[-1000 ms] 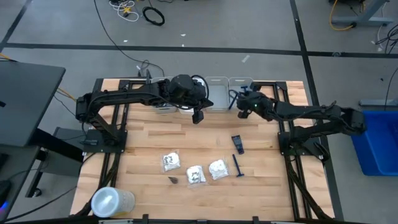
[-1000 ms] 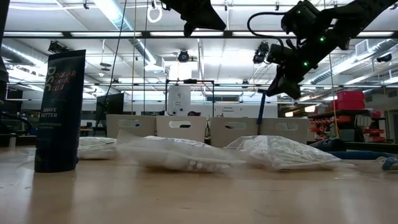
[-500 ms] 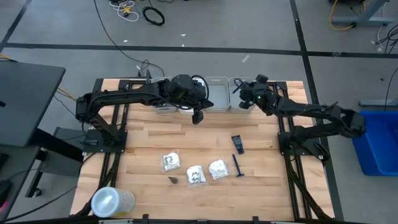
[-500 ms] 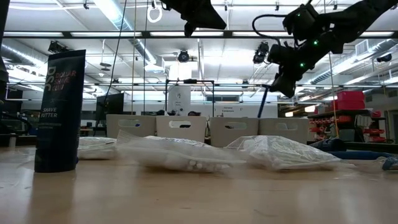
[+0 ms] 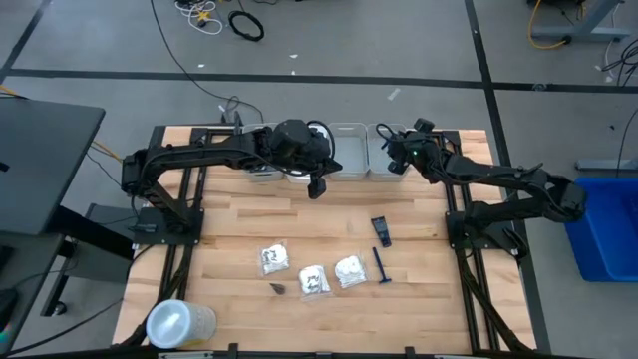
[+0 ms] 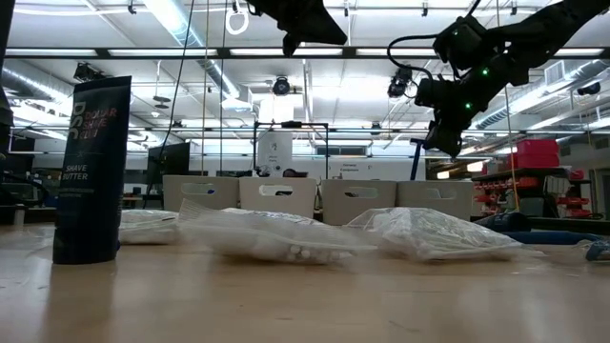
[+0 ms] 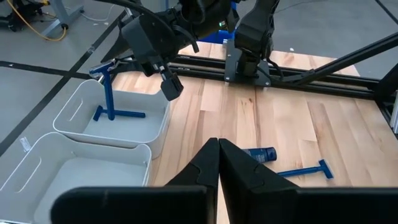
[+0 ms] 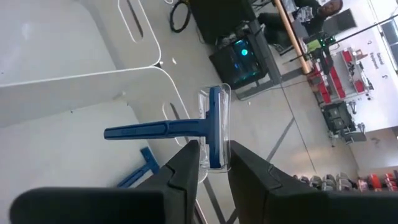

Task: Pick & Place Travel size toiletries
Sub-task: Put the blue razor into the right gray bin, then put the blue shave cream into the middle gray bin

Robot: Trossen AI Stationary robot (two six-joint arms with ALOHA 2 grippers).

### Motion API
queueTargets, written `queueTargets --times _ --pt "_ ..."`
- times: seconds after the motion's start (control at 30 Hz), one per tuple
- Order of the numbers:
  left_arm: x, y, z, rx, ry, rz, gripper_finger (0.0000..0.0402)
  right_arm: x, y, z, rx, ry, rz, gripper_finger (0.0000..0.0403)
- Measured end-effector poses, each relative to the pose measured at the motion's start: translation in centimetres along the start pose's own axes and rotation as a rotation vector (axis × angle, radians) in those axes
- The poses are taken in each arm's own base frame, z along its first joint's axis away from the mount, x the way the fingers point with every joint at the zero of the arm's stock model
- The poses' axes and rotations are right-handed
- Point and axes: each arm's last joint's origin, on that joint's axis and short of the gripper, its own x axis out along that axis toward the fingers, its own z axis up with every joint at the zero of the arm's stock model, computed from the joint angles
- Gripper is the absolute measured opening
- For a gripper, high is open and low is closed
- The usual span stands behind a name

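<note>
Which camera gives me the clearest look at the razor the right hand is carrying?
The right wrist view: the blue razor fills the frame, its head pinched in the right hand. The left wrist view shows it hanging above a white bin. The high view hides it, and the low view shows only a thin handle.

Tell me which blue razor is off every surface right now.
The razor clamped in the right gripper over the bin; one lies inside, another on the table.

Overhead, table-level and two wrist views, white bins (image 5: 349,150) shared.
</note>
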Motion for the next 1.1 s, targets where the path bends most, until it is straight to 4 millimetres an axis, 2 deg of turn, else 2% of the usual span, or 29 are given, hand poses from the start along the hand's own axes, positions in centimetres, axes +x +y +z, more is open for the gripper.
queueTargets --times 0.17,0.47,0.63,0.87,1.1 --pt "0.0 0.0 0.0 0.0 0.0 0.0 0.0007 0.0 0.0 0.0 0.025 0.0 0.001 0.0099" --pt "0.0 0.0 0.01 -0.007 -0.001 0.0 0.0021 0.01 0.07 0.05 0.026 -0.016 0.022 0.0195" --pt "-0.01 0.0 0.02 -0.022 -0.001 0.0 0.0023 0.01 0.07 0.05 0.026 -0.016 0.022 0.0231" --pt "0.0 0.0 0.01 -0.027 0.0 0.0 0.0024 -0.01 0.15 0.11 0.031 -0.033 0.046 0.0247" --pt "-0.01 0.0 0.02 -0.027 -0.001 0.0 0.0025 -0.4 0.91 0.73 0.159 -0.142 0.213 0.0231"
